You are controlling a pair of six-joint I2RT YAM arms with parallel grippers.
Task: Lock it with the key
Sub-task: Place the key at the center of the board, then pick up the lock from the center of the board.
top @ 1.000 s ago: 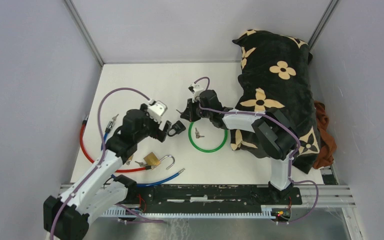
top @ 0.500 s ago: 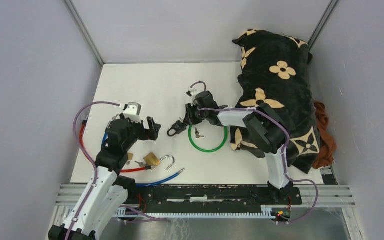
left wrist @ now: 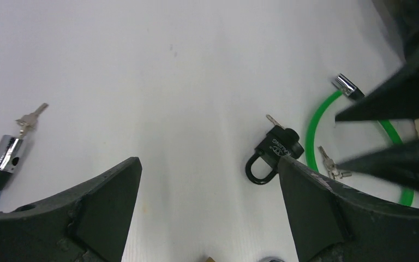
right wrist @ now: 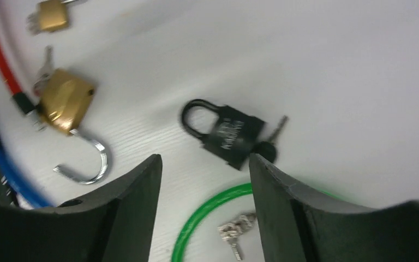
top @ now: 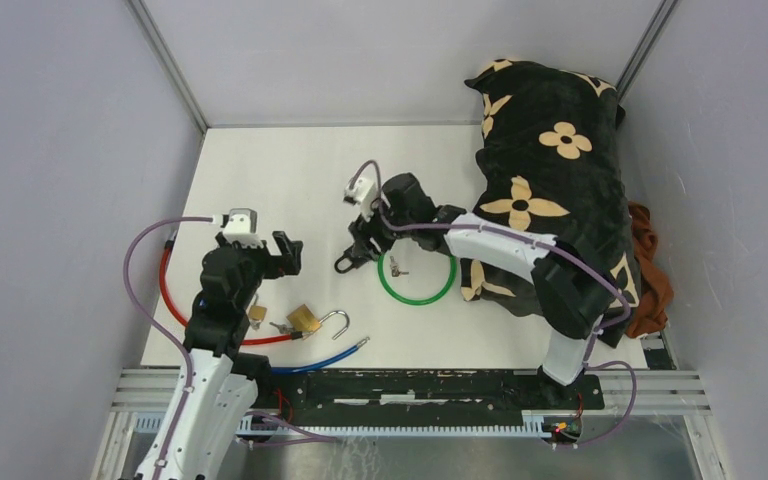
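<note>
A black padlock (top: pixel 348 260) lies flat on the white table, its shackle seated in the body. A black-headed key (right wrist: pixel 270 146) sticks out of its base. My right gripper (top: pixel 364 243) hovers just above it, open, with nothing between the fingers; in the right wrist view the padlock (right wrist: pixel 229 134) lies just beyond the gripper (right wrist: pixel 204 159). My left gripper (top: pixel 285 250) stands wide open to the left, well apart from the padlock (left wrist: pixel 273 155), which shows past its right finger (left wrist: pixel 305 202).
A green cable ring (top: pixel 417 280) with loose keys (top: pixel 396 268) inside lies right of the padlock. A brass padlock (top: pixel 305 318) with an open shackle, a small brass lock (top: pixel 257 314), a red cable (top: pixel 170 290) and a blue cable (top: pixel 320 358) lie near front left. A flowered black blanket (top: pixel 550 170) fills the right side.
My right gripper has opened off the key and drawn up and back a little. My left arm has pulled away leftward from the black padlock, still open. The padlock stays put.
</note>
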